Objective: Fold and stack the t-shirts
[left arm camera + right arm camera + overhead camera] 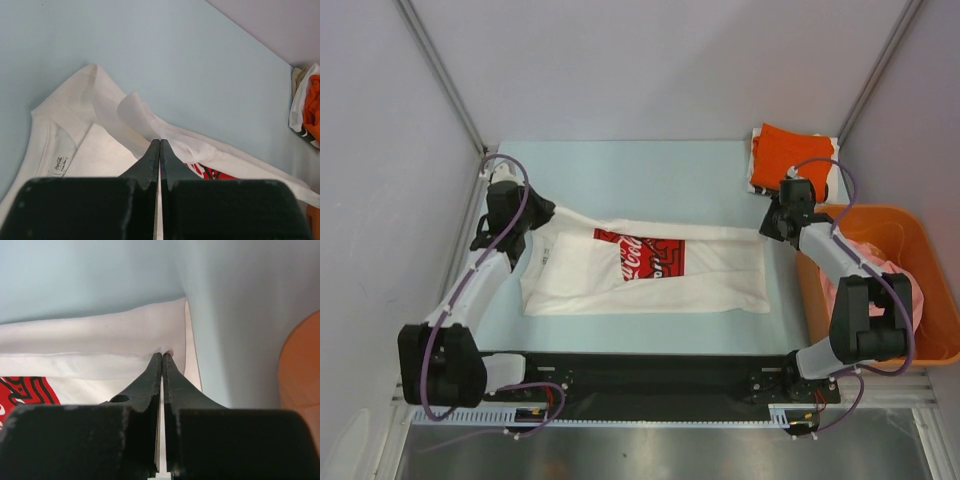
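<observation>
Pale blue table [650,170]: 1 white t-shirt [720,270] lies across its middle, collar end to the left, red-and-black print facing up, its far edge drawn taut between the 2 grippers.

Orange basket [932,300] at the right edge holds a crumpled pink t-shirt [916,290].

Left arm [480,275] runs forward along the table's left side, wrist turned inward and raised. Right arm [840,260] has its elbow above the basket, forearm angled far-left.

Folded orange t-shirt [790,150] rests on the stack at the far right corner.

Left gripper [160,142]: jaws pressed together, pinching white cloth near the collar. Right gripper [162,356]: jaws clamped on the same shirt's opposite corner.
</observation>
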Available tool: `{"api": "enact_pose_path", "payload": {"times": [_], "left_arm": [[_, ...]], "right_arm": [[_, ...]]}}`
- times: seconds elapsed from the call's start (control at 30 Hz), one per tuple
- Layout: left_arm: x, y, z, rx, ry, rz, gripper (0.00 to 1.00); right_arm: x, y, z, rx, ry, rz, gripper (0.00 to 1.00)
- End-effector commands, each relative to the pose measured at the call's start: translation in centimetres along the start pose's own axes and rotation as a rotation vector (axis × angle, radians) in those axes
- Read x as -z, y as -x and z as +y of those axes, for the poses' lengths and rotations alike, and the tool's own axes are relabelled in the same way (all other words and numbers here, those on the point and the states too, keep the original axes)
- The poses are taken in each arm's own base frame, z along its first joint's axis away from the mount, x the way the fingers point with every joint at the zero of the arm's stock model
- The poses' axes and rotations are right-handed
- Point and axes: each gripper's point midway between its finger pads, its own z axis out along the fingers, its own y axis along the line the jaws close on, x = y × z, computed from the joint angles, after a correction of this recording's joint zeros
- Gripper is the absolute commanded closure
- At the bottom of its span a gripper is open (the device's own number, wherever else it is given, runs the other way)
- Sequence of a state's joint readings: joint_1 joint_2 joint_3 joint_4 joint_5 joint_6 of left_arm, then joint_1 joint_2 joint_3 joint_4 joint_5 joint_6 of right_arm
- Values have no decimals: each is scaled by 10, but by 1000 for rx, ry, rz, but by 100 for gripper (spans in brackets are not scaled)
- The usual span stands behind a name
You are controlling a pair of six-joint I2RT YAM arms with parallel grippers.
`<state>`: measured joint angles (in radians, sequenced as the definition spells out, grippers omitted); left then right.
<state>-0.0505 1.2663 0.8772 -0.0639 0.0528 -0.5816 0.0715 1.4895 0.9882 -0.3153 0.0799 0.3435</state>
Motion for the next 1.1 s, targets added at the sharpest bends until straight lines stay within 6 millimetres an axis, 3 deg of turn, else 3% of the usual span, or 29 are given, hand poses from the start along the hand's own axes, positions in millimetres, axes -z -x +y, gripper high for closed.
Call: {"api": "enact_pose_path", "payload": {"times": [0.0, 0.33, 0.5, 0.53, 0.57, 0.6, 0.67, 0.7, 0.77, 0.83, 1.0, 1.07], "left_arm": [[24, 4, 6, -46, 7, -75, 100], [70, -19, 35, 5, 94, -102, 100], [87, -49, 59, 80, 193, -33, 99], [93, -48, 63, 93, 212, -52, 86], [96, -55, 69, 106, 236, -35, 75], [98, -60, 72, 124, 246, -26, 50], [106, -62, 80, 142, 288, -30, 26], [108, -62, 82, 154, 302, -39, 7], [110, -59, 88, 151, 330, -63, 0], [108, -60, 91, 144, 334, -60, 0], [86, -80, 108, 136, 404, 18, 0], [78, -78, 112, 144, 420, 9, 0]], "right_arm": [[9, 6, 1, -8, 31, -37, 100], [17, -11, -6, -53, 17, -19, 100], [21, -24, -12, -86, 0, -1, 100], [21, -26, -13, -92, -1, 5, 97], [23, -26, -13, -95, -1, 10, 67], [24, -28, -18, -106, -16, 15, 51], [28, -22, -19, -115, -14, 9, 27], [29, -22, -20, -116, -18, 15, 23], [34, -14, -18, -116, -9, -1, 20], [36, -8, -15, -115, -2, -9, 19], [36, -10, -7, -124, 37, 17, 18], [39, -16, 5, -125, 94, 44, 18]]}}
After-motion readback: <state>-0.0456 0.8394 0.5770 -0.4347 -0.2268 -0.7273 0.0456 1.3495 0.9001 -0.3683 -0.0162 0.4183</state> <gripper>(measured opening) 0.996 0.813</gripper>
